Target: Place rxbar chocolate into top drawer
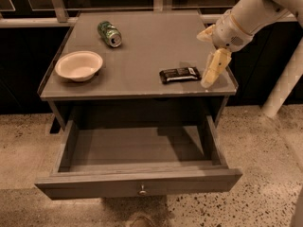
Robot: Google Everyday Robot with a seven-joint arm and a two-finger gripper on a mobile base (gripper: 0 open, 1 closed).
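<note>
The rxbar chocolate [179,74], a flat black-wrapped bar, lies on the grey table top [142,46] near its front right. My gripper [204,59] hangs just right of the bar, over the table's right edge. It is open and empty, and its long pale finger [211,70] points down, its tip close to the bar's right end. The top drawer [137,186] is pulled out below the table. Its inside is bare and its small round knob [141,191] is at the front centre.
A green soda can [109,33] lies on its side at the back left of the table. A pale bowl [79,65] sits at the left. A white post [284,84] stands to the right, and the floor is speckled.
</note>
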